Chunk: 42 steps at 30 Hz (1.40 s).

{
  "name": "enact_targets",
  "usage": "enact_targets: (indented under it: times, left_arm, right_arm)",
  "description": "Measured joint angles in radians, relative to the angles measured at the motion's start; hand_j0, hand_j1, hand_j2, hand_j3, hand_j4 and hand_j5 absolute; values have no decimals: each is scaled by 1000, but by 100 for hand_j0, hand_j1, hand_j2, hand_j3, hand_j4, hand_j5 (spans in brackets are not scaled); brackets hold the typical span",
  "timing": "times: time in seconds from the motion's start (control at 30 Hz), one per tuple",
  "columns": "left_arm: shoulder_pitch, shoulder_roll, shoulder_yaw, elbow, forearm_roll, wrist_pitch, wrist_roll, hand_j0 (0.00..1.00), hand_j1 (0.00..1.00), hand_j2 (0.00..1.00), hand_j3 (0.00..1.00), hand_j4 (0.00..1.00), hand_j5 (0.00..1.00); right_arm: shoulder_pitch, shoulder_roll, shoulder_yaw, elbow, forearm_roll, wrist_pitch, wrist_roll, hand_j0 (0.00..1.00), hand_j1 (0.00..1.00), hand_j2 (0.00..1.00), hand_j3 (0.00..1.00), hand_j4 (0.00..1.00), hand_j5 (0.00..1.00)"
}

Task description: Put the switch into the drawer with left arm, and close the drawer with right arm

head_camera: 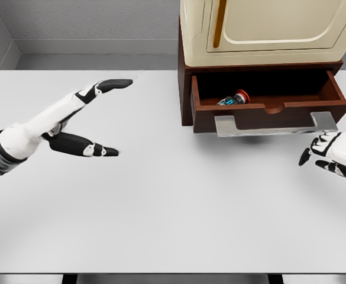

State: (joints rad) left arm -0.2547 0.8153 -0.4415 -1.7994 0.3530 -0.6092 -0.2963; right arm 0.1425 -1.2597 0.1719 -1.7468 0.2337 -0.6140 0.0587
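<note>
One drawer (pixel 267 105) stands open, holding one switch (pixel 234 98) (lying inside, well beyond both hands). Left hand (pixel 81 121) fingers spread, empty, above the surface (pixel 161 201); right hand (pixel 332 152) fingers loosely curled, empty, below the drawer handle (pixel 273 124).

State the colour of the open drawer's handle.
Silver-grey metal handle on the dark brown wooden drawer; head view.

A broad white table (pixel 161 201) fills most of the view, its surface smooth and evenly lit. At the table's far right stands a cream-coloured cabinet (pixel 267 29) with a rounded panel door and a slim amber vertical handle (pixel 218 23) near the door's left edge. Behind the table, a grey wall (pixel 90 21) runs across the back, meeting a paler grey floor strip (pixel 96 61) just beyond the table's far edge.
</note>
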Motion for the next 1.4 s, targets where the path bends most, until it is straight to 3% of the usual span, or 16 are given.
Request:
enact_targets:
  times: [0.07, 0.17, 0.27, 0.4, 0.6, 1.0, 1.2, 1.4]
  left_arm:
    - [117, 42, 55, 20, 30, -2, -4, 100, 100, 100, 100, 100, 100]
    - [204, 42, 198, 97, 30, -3, -13, 100, 100, 100, 100, 100, 100]
    - [227, -4, 325, 173, -31, -2, -16, 100, 100, 100, 100, 100, 100]
    - [238, -85, 393, 252, -201, -3, -18, 100, 100, 100, 100, 100, 100]
    - [245, -118, 416, 289, -277, -3, -18, 100, 100, 100, 100, 100, 100]
    - [245, -124, 420, 298, -291, -3, -19, 100, 100, 100, 100, 100, 100]
    - [245, -127, 421, 298, -292, -3, -19, 100, 100, 100, 100, 100, 100]
    - [245, -128, 425, 298, -292, -3, -19, 100, 100, 100, 100, 100, 100]
  right_arm:
    - [-7, 2, 1, 0, 11, -1, 6, 52, 52, 52, 52, 52, 52]
    - [-28, 12, 2, 3, 38, -3, 20, 53, 53, 53, 53, 53, 53]
    - [-41, 18, 6, 6, 57, -5, 25, 53, 53, 53, 53, 53, 53]
    - [-35, 14, 10, 5, 35, -3, 15, 50, 50, 50, 50, 50, 50]
    - [-15, 2, 8, -1, -20, 2, -11, 46, 46, 46, 46, 46, 46]
    - [-63, 12, 0, -11, -38, 3, -15, 47, 47, 47, 47, 47, 47]
    - [-138, 90, 4, -11, -12, 3, -8, 47, 47, 47, 47, 47, 47]
    - [-141, 152, 10, -15, 20, 3, 0, 47, 47, 47, 47, 47, 47]
